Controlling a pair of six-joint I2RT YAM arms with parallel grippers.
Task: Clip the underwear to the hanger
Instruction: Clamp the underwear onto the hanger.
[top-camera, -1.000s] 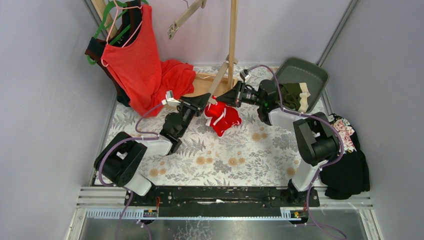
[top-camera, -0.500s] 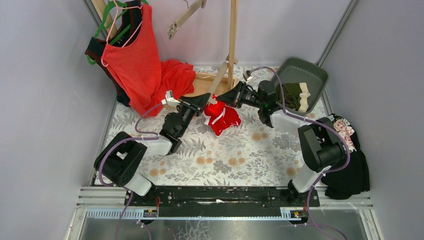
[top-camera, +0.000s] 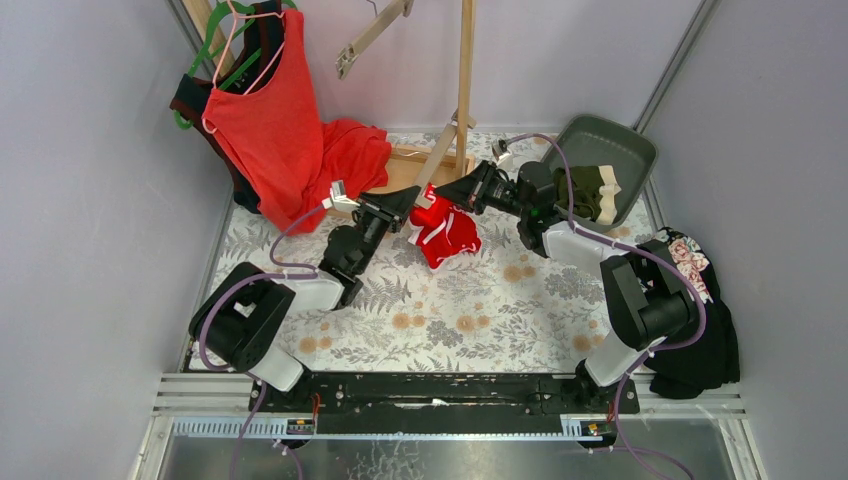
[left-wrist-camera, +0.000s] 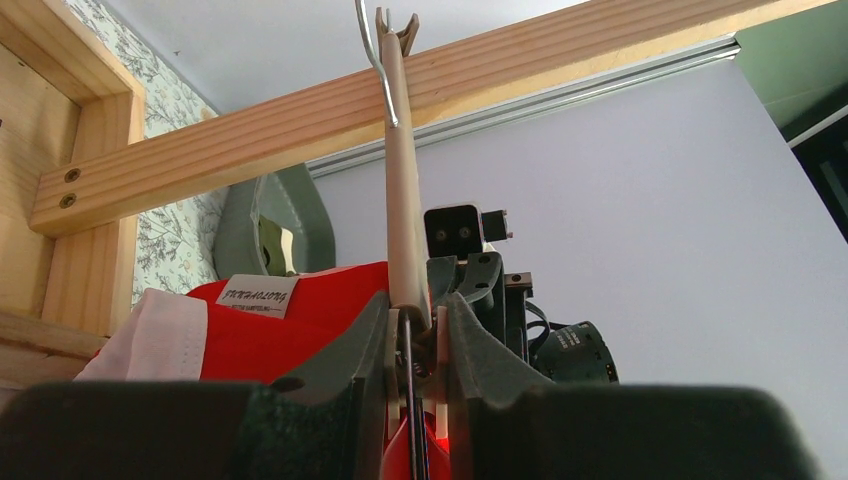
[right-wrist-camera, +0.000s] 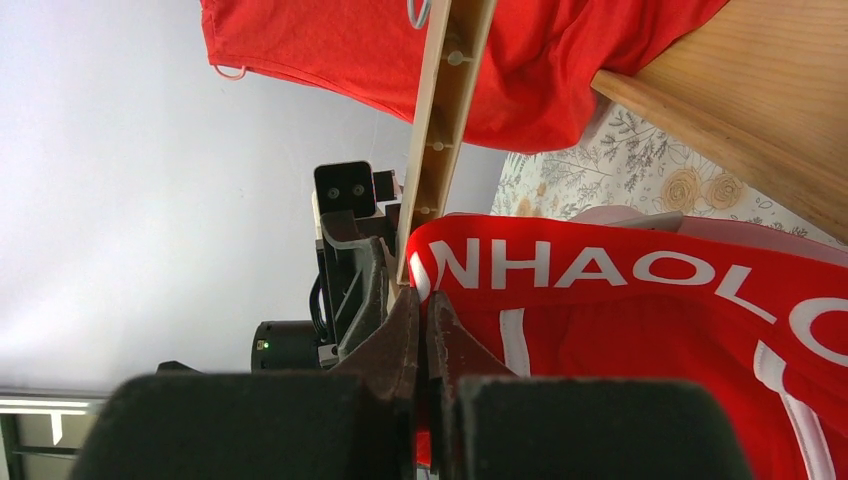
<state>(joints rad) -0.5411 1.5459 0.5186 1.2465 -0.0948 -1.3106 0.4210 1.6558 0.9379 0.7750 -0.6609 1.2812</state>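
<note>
Pale grey-lilac walls (top-camera: 90, 250) close us in at 9, 12 and 3 o'clock, evenly lit, with only soft shadows on them. Aluminium strips (top-camera: 680, 60) run up the corners at 11 and 1 o'clock. The table wears a cloth (top-camera: 450, 310) printed with grey ferns and tan flowers. At 12 o'clock a bare wooden post (top-camera: 465, 70) rises from a flat wooden base (top-camera: 405, 170), with a slanted strut bracing it. Ribbed aluminium rails (top-camera: 200, 400) cross at 6 o'clock, above a glossy dark panel (top-camera: 450, 455).
</note>
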